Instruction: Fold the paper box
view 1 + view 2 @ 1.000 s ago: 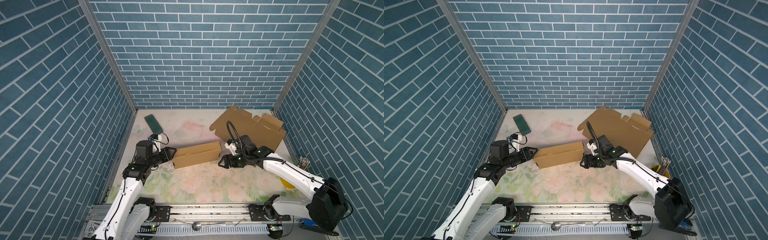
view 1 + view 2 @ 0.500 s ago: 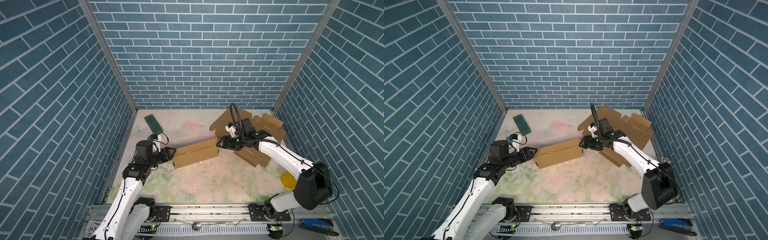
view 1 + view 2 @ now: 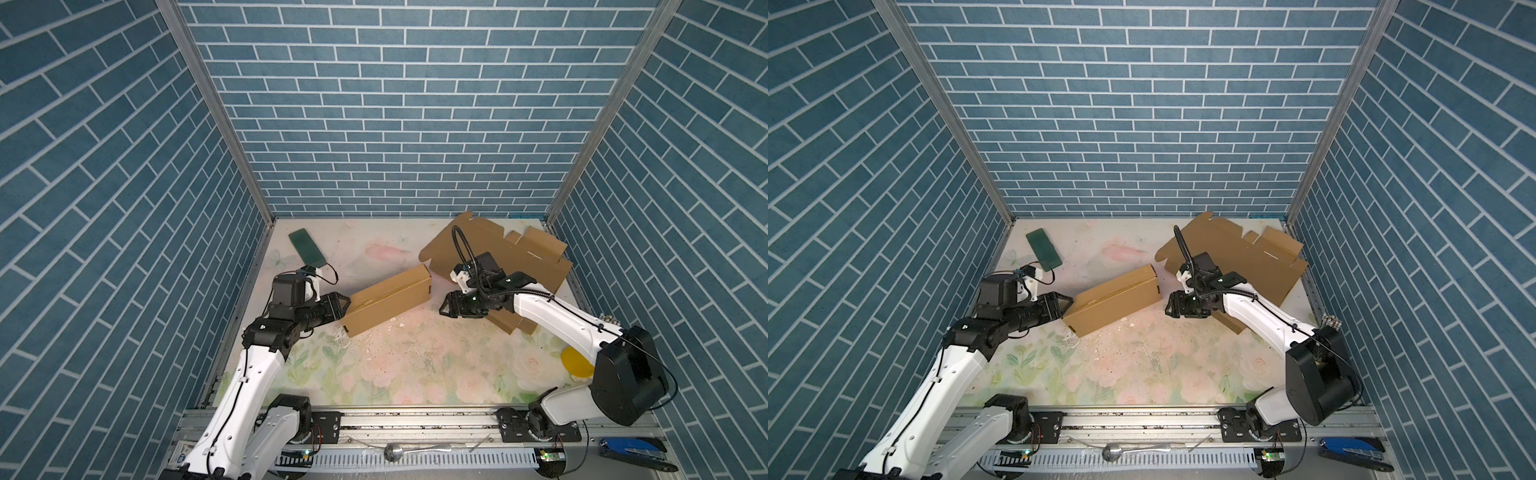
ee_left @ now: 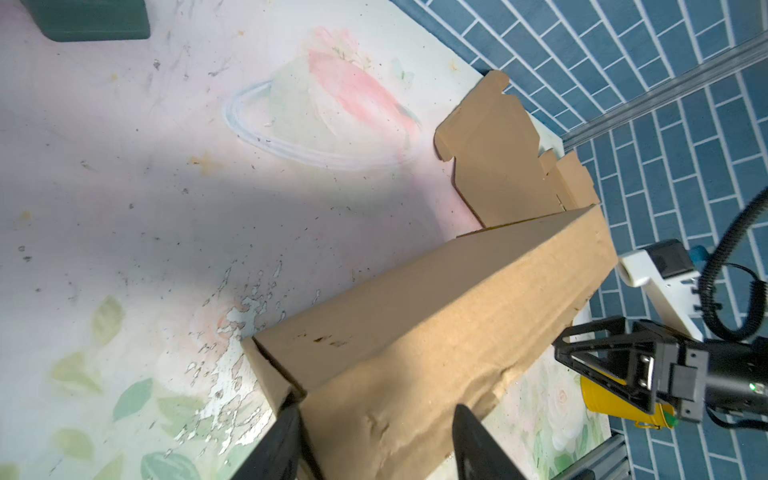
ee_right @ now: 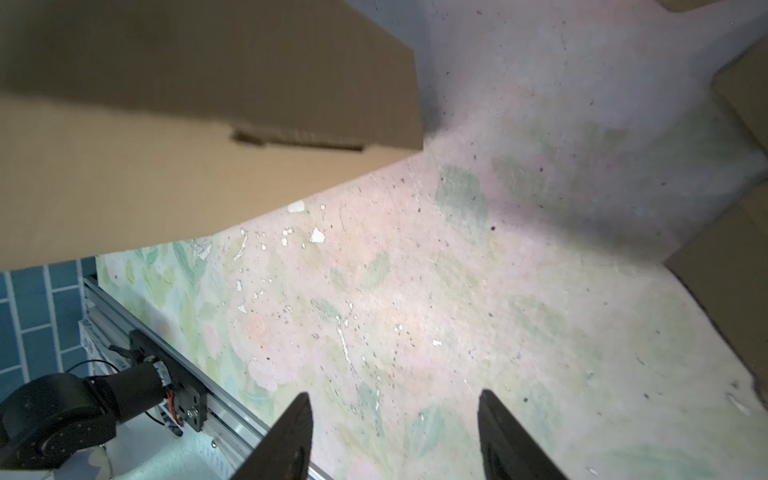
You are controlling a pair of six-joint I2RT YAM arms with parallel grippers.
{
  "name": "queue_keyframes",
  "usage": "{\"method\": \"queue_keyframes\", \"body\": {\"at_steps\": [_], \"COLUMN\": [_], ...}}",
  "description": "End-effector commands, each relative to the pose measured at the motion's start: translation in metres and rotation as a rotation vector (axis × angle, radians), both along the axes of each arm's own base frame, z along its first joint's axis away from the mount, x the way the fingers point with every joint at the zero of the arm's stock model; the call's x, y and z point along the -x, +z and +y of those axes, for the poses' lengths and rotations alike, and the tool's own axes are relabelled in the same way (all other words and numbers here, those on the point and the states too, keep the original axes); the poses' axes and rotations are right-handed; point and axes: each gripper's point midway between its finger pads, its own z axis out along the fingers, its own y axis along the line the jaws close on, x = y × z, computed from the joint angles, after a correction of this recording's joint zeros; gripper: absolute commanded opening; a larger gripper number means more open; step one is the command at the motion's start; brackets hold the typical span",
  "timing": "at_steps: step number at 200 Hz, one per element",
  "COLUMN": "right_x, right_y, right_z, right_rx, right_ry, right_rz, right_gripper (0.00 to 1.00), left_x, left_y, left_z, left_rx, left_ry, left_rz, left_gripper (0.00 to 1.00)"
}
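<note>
Subject of inspection: a long brown cardboard box [image 3: 388,299], lying aslant on the floral-printed table [image 3: 415,365]. All positions below are referred to this box.

Work done: the box stands formed as a closed rectangular tube with crisp long edges. The right wrist view shows its right end shut, with a slot cut visible in the panel. I judge the main folds complete.

Work outstanding: in the left wrist view the left end shows a panel edge standing slightly proud at the corner, with a dent in the panel beside it. I judge this end not fully seated, and the final tuck or press remains.

Left gripper [image 3: 343,304]: at the box's left end, jaws straddling that corner, one finger touching the cardboard. Whether they are clamped on it or merely resting I cannot tell.

Right gripper [image 3: 445,306]: near the box's right end but apart from it, jaws spread, nothing between them but bare table.

Other items: flat brown cardboard blanks [image 3: 498,249] lie beyond the box's right end. A dark green flat slab [image 3: 307,249] lies beyond its left end. A yellow cup [image 3: 575,361] sits well apart to the right.
</note>
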Motion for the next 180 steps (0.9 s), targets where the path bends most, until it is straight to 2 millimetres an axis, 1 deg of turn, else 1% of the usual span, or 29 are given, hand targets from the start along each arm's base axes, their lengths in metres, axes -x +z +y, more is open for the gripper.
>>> {"method": "queue_keyframes", "body": {"at_steps": [1, 8, 18, 31, 42, 51, 64, 70, 73, 83, 98, 106, 122, 132, 153, 159, 180], "right_x": [-0.010, -0.015, -0.021, -0.027, -0.027, -0.026, -0.030, -0.033, -0.030, -0.031, -0.028, -0.032, -0.043, -0.050, -0.051, -0.049, -0.053], "right_y": [0.040, 0.052, 0.066, 0.082, 0.092, 0.098, 0.104, 0.103, 0.103, 0.101, 0.090, 0.084, 0.079, 0.080, 0.073, 0.067, 0.050], "right_z": [-0.014, -0.014, -0.010, 0.000, 0.016, 0.034, 0.058, 0.067, 0.075, 0.094, 0.114, 0.123, 0.140, 0.149, 0.165, 0.168, 0.175], "right_rx": [0.073, 0.088, 0.113, 0.216, 0.271, 0.292, 0.314, 0.330, 0.309, 0.310, 0.307, 0.330, 0.351, 0.347, 0.300, 0.282, 0.284], "right_ry": [0.056, 0.085, 0.159, 0.325, 0.503, 0.652, 0.824, 0.898, 0.941, 1.050, 1.196, 1.240, 1.276, 1.280, 1.330, 1.350, 1.382], "right_rz": [-0.177, -0.227, -0.304, -0.458, -0.579, -0.670, -0.786, -0.821, -0.833, -0.877, -0.888, -0.908, -0.960, -0.981, -0.962, -0.937, -0.899], "right_gripper": [0.67, 0.68, 0.70, 0.76, 0.82, 0.87, 0.90, 0.90, 0.91, 0.92, 0.93, 0.93, 0.94, 0.94, 0.94, 0.94, 0.92], "left_x": [0.009, 0.003, -0.004, -0.012, -0.020, -0.026, -0.034, -0.036, -0.037, -0.040, -0.044, -0.045, -0.047, -0.049, -0.051, -0.051, -0.052], "left_y": [0.004, 0.014, 0.022, 0.029, 0.032, 0.035, 0.042, 0.045, 0.047, 0.052, 0.053, 0.052, 0.050, 0.049, 0.046, 0.046, 0.049], "left_z": [0.011, 0.011, 0.010, 0.006, 0.005, 0.004, 0.004, 0.005, 0.005, 0.008, 0.015, 0.018, 0.024, 0.025, 0.027, 0.028, 0.031], "left_rx": [-0.105, -0.112, -0.118, -0.118, -0.127, -0.131, -0.140, -0.143, -0.145, -0.148, -0.142, -0.139, -0.132, -0.123, -0.117, -0.117, -0.117], "left_ry": [-0.014, -0.023, -0.034, -0.062, -0.071, -0.079, -0.076, -0.074, -0.073, -0.064, -0.045, -0.033, -0.012, -0.005, 0.003, 0.005, 0.016], "left_rz": [0.042, 0.014, -0.002, -0.018, -0.025, -0.031, -0.050, -0.057, -0.063, -0.079, -0.082, -0.082, -0.085, -0.084, -0.080, -0.083, -0.090], "left_gripper": [0.62, 0.62, 0.62, 0.62, 0.62, 0.62, 0.62, 0.62, 0.62, 0.62, 0.62, 0.62, 0.62, 0.62, 0.62, 0.62, 0.61]}}
